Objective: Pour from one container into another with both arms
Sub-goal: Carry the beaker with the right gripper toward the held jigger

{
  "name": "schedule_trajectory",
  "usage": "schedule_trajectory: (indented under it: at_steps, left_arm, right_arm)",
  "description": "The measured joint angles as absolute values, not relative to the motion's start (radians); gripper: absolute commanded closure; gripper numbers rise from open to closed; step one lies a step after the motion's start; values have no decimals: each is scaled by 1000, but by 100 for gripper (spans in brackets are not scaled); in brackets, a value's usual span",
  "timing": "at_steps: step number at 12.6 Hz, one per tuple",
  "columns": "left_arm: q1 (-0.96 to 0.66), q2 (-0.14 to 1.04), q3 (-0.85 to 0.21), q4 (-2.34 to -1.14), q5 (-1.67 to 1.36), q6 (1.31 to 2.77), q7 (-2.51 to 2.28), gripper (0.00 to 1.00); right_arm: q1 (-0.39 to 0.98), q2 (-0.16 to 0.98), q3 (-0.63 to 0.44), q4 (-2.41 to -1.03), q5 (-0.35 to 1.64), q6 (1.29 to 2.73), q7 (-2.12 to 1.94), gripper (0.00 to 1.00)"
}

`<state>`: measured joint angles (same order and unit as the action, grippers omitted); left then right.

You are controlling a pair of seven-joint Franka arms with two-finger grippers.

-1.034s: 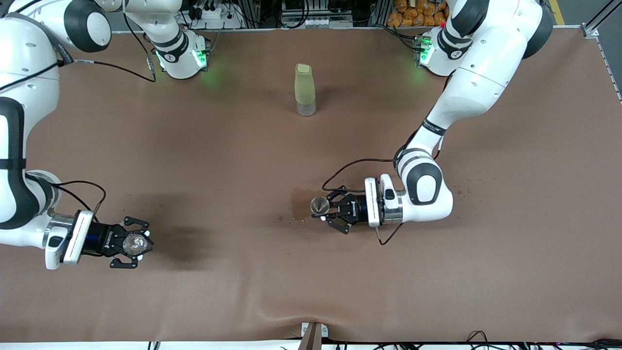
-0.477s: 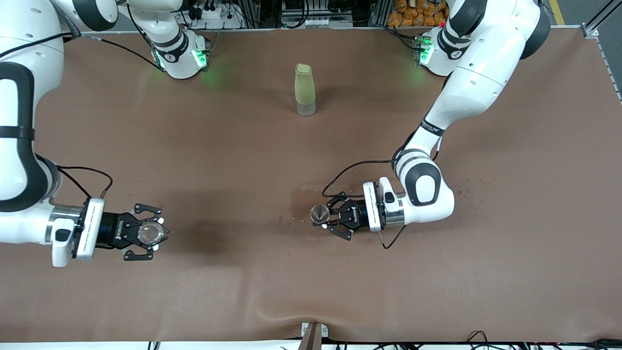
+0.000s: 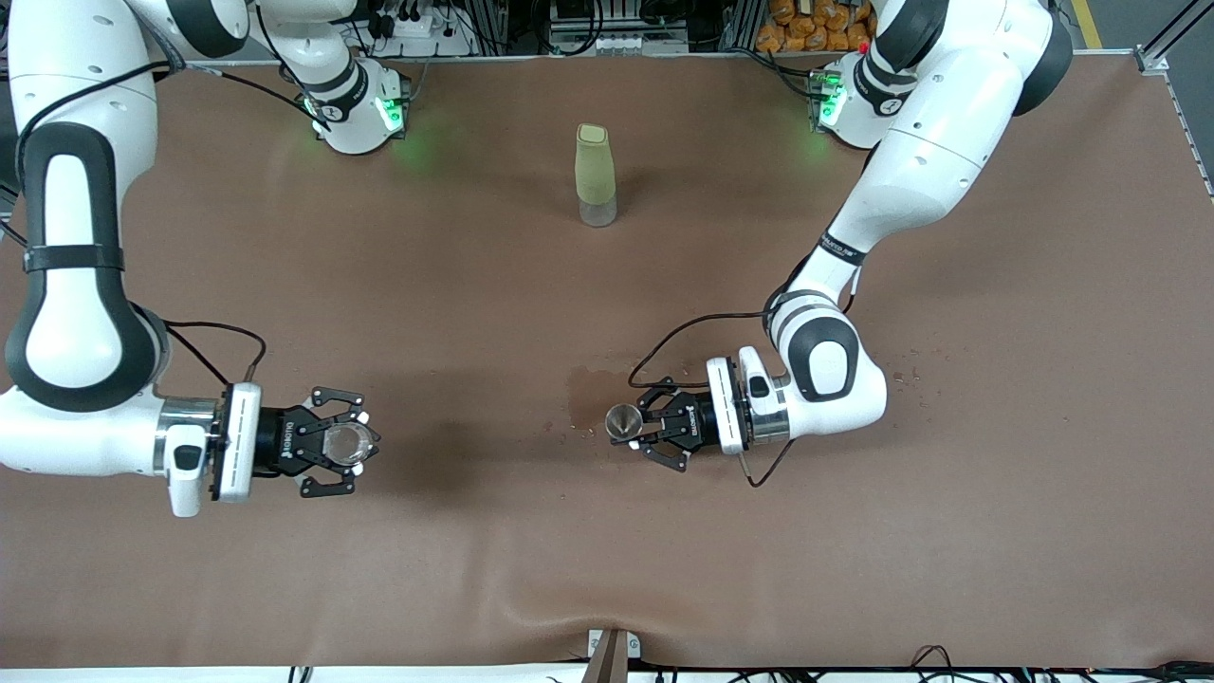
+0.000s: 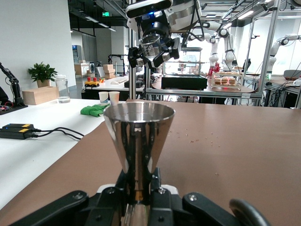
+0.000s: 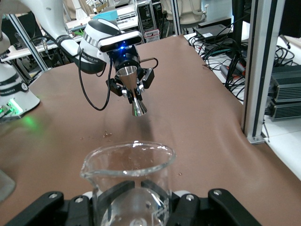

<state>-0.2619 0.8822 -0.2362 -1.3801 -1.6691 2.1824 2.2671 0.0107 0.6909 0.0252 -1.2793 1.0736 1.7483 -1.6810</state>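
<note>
A shiny metal cone-shaped cup (image 3: 621, 419) (image 4: 138, 141) (image 5: 132, 89) stands upright in the air, over a dark wet stain (image 3: 586, 394) on the brown table. My left gripper (image 3: 634, 422) (image 4: 139, 181) (image 5: 134, 87) is shut on the cup's narrow waist. A clear glass beaker (image 3: 343, 443) (image 5: 129, 179) (image 4: 151, 43) with a pouring lip is held upright over the table toward the right arm's end. My right gripper (image 3: 356, 444) (image 5: 136, 195) (image 4: 151, 49) is shut on its lower part. The two containers face each other with a wide gap between them.
A tall pale-green bottle (image 3: 595, 175) with a clear base stands near the robots' bases at mid-table. Small crumbs (image 3: 910, 375) lie by the left arm's elbow. A metal bracket (image 3: 612, 650) sits at the table's near edge.
My right arm has carried the beaker toward the middle of the table, closer to the metal cup. My left gripper has barely shifted.
</note>
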Motion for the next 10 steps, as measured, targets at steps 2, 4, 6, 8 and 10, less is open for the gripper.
schedule_trajectory:
  at_steps: [2,4,6,8,10]
  left_arm:
    - [-274,882,-236,-1377,-1669,2199,2260,100]
    - [-279,882,-236,-1374,-1669,2207,2258,100]
    - [-283,882,-236,-1372,-1669,2220,2255,100]
    - [-290,882,-235,-1368,-1669,2242,2246,100]
    - [-296,882,-234,-1367,-1669,2249,2244,100]
  right_arm:
    - [27,691,26,-1279,1077,1750,-1634,100]
    - [42,691,26,-1279,1093,1754,-1595,100]
    - [64,691,27,-1279,1101,1761,-1540,100]
    - [93,691,27,-1279,1108,1792,-1498,100]
    - [121,691,27,-1279,1143,1825,-1458,100]
